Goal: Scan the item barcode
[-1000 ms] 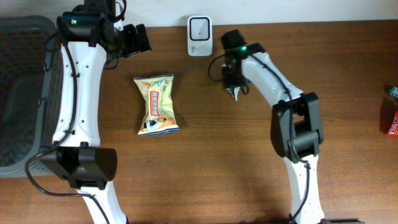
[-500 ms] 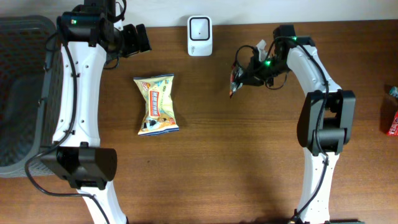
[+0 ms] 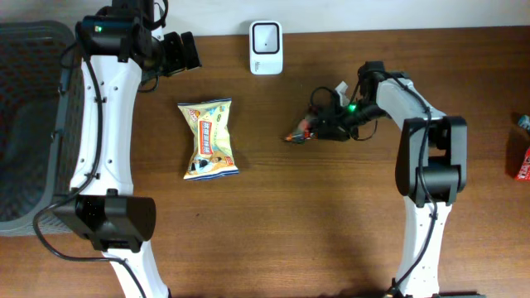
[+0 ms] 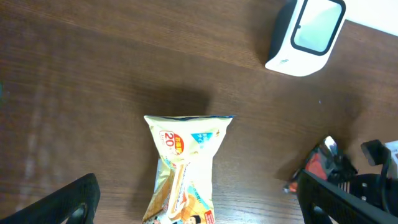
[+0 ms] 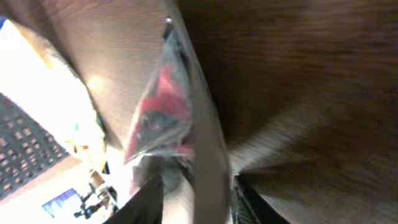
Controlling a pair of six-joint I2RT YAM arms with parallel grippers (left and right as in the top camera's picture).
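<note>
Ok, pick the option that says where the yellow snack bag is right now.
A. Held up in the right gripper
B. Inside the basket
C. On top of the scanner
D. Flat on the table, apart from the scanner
D: the snack bag lies flat on the wooden table, apart from the white scanner and outside the basket.
</note>
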